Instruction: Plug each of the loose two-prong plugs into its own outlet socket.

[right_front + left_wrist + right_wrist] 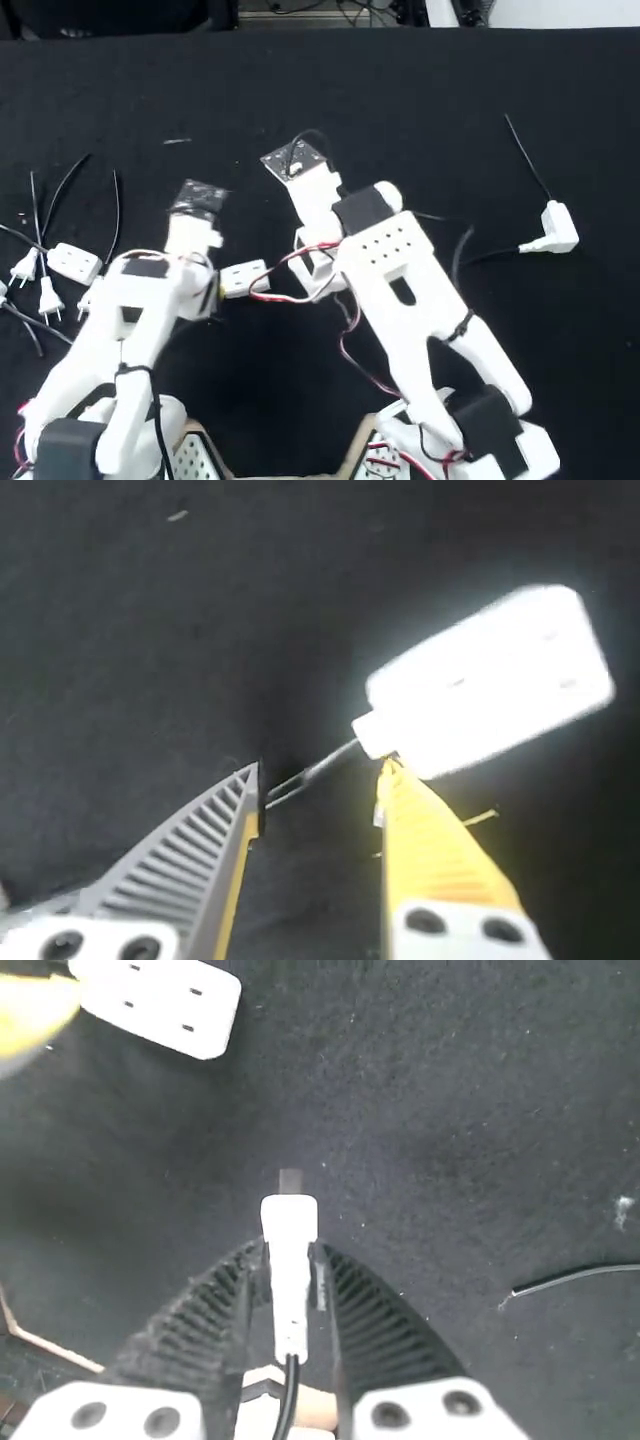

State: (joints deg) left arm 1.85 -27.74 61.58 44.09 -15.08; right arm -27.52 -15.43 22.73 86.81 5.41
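A white outlet block (243,278) lies on the black cloth between the two arms, bright in the left wrist view (490,695) and lying farther off ahead of the held plug in the right wrist view (160,998). My left gripper (318,785) is open at the block's cord end, with the thin cord (310,772) running between its fingers and the yellow finger (400,800) against the block. My right gripper (290,1252) is shut on a white two-prong plug (289,1222), prongs pointing out ahead, a short way from the block.
At the left edge lie a second outlet block (73,262) and several loose plugs (25,268) (48,296) with black cords. An angled white plug (555,228) with a thin wire rests at the right. Red and white arm wires (290,295) hang near the middle.
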